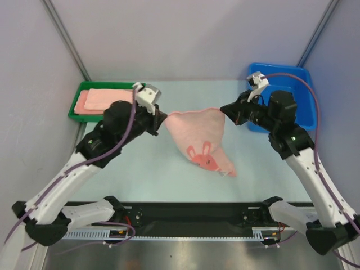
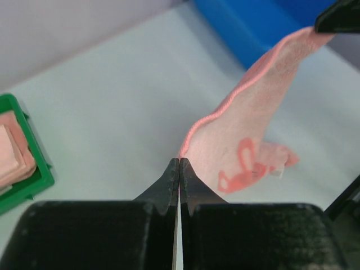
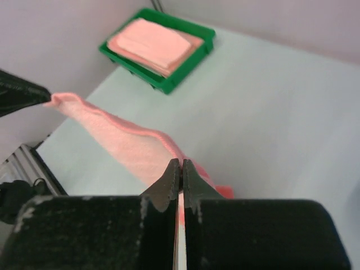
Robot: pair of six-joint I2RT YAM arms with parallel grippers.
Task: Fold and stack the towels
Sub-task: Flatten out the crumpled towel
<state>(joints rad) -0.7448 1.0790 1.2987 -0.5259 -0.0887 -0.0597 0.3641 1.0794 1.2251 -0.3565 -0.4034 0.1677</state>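
Pale worktop (image 1: 140,169), grey walls (image 1: 185,39); the peach towel (image 1: 197,135) hangs over its middle, one top corner pinched by the left gripper (image 1: 164,116), the other by the right gripper (image 1: 223,108), both pressed together on cloth; either thin pinch might slip, dropping it crumpled; no writing legible, only a rabbit motif (image 1: 203,156).

We are reaching our left arm (image 1: 73,174) up from the lower left of the overhead frame toward the centre, elbow bent, and our right arm (image 1: 306,163) up from the lower right, leaning inward. The left gripper (image 1: 164,117) and right gripper (image 1: 224,108) are facing each other, well apart. Both pairs of jaws are pressing together (in each wrist view they are meeting tip to tip), each pinching a corner of the pink towel (image 1: 197,132).
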